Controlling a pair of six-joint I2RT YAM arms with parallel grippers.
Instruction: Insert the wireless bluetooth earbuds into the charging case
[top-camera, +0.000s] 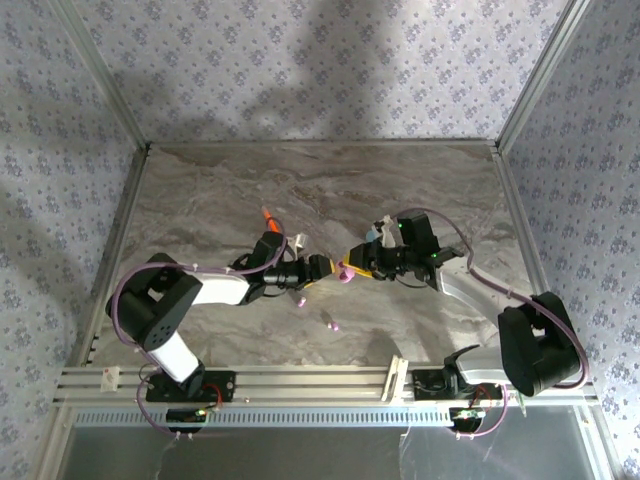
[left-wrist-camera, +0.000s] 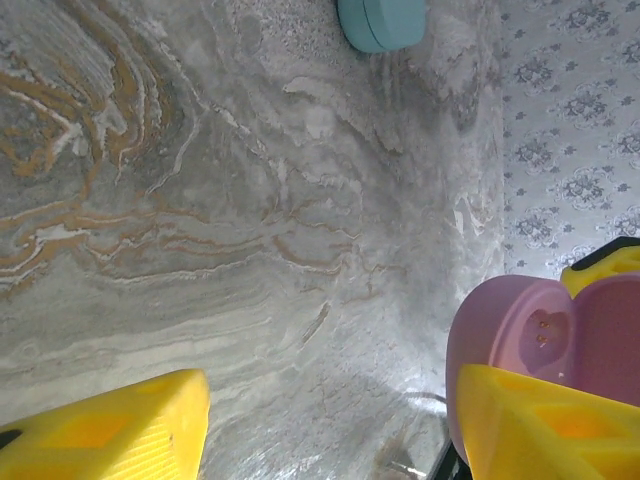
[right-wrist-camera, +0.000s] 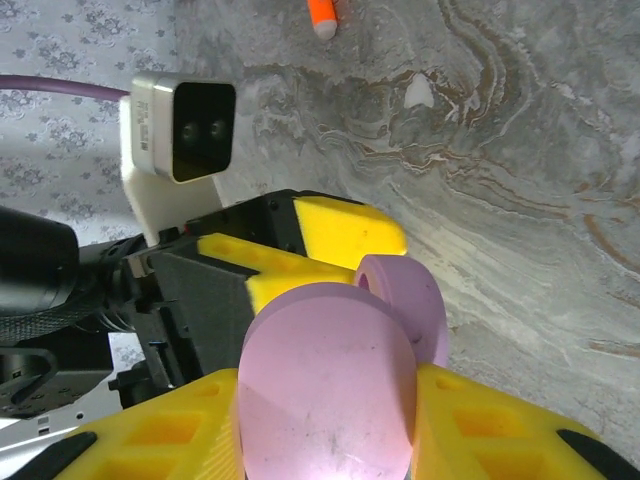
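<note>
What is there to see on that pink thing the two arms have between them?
The pink case is a small rounded shell of smooth, matte-looking plastic, hinged open. One half is pinched between the yellow fingers of the right gripper; the other half stands up behind it. Inside, a heart-shaped recess holds two tiny dots. One finger of the open left gripper sits close beside the case; whether it touches, I cannot tell.

We're looking at a robot lab cell; two arms (top-camera: 215, 290) bolted to an aluminium rail (top-camera: 300, 383) at the near edge of a marble-print table (top-camera: 230, 190); wallpapered panels (top-camera: 320, 70) in metal posts (top-camera: 100, 75) box it in.
</note>
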